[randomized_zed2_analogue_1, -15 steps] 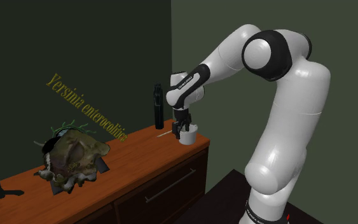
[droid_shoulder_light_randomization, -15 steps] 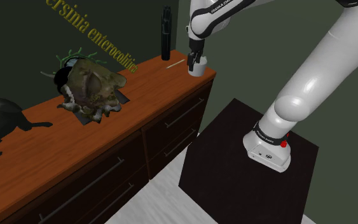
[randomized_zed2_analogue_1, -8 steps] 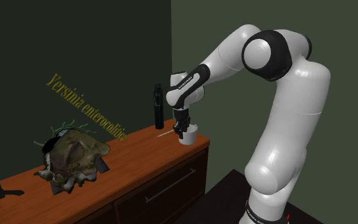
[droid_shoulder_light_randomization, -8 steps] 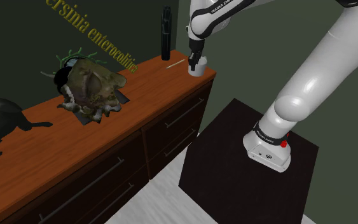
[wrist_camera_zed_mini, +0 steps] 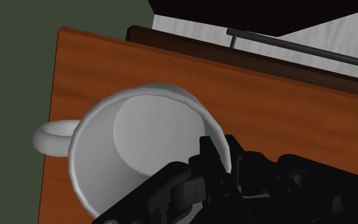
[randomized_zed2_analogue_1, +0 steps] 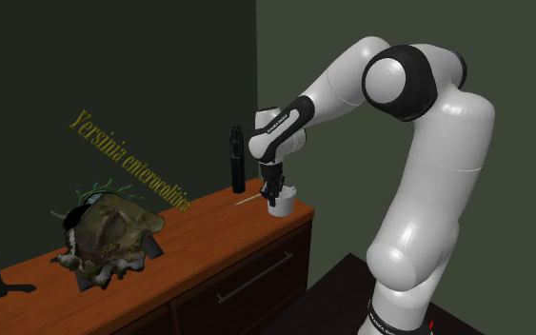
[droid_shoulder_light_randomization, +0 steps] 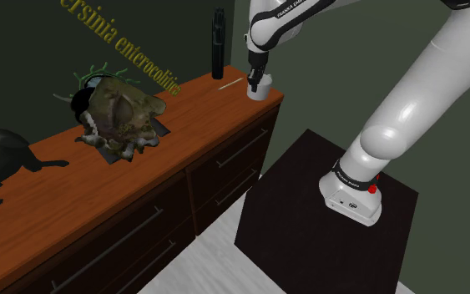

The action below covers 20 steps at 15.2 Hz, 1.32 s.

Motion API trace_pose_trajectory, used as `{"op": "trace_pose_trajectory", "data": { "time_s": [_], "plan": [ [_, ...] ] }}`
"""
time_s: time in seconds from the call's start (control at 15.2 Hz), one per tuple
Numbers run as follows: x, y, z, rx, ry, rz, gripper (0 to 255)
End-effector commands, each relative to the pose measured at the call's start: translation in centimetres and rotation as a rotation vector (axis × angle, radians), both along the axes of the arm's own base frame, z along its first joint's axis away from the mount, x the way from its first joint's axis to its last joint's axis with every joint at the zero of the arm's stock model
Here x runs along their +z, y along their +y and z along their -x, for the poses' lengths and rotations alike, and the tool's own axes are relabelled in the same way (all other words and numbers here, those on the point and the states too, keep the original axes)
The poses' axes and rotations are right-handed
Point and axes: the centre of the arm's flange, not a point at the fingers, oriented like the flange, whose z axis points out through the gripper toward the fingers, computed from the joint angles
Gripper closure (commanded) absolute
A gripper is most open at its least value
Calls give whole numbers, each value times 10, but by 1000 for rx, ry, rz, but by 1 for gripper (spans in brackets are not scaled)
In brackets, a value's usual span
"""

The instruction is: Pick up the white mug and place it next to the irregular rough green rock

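Nearest in the shoulder view, a black box stand [droid_shoulder_light_randomization: 308, 225] is seen on a pale grey floor [droid_shoulder_light_randomization: 199, 267]; from it a white arm with dark joints [droid_shoulder_light_randomization: 425, 92] is carried up and toward that view's left. Beyond the floor, a long reddish-brown wooden dresser [droid_shoulder_light_randomization: 183, 146] with dark drawer fronts and bar handles is set against a dark green wall [droid_shoulder_light_randomization: 24, 50]. At the dresser's corner nearest the stand, a plain white mug with a ring handle [droid_shoulder_light_randomization: 260, 90] is stood upright on the wooden top; the all-black two-finger gripper [droid_shoulder_light_randomization: 255, 81] is set down on its rim. In the wrist view the gripper [wrist_camera_zed_mini: 219, 153] is seen drawn narrow on the mug [wrist_camera_zed_mini: 139, 133]; the cup's wall is clasped between the fingers [wrist_camera_zed_mini: 206, 153], one inside and one outside, on the side opposite the handle [wrist_camera_zed_mini: 50, 137]. The same hold is shown in the second exterior view, gripper [randomized_zed2_analogue_1: 271, 195] over mug [randomized_zed2_analogue_1: 282, 204]. Farther along the top, well apart from the mug, an irregular rough olive-green rock [droid_shoulder_light_randomization: 120, 117] is laid; a dark object with green spikes [droid_shoulder_light_randomization: 87, 83] is partly hidden just behind it; a black animal-shaped figure [droid_shoulder_light_randomization: 3, 154] is placed farther still toward the view's left. Near the mug, toward the wall, a thin pale stick [droid_shoulder_light_randomization: 229, 83] is laid flat; a tall black cylinder [droid_shoulder_light_randomization: 218, 42] is stood behind it. On the wall, slanted yellow lettering [droid_shoulder_light_randomization: 120, 42] is shown.
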Motion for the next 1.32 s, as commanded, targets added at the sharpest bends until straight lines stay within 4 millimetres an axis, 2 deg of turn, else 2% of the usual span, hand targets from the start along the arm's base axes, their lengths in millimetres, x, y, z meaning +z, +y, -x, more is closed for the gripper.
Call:
{"op": "trace_pose_trajectory", "data": {
  "time_s": [0.0,1.25],
  "plan": [
    [5,0,0,0,0,0,255],
    [105,0,0,0,0,0,255]
  ]
}}
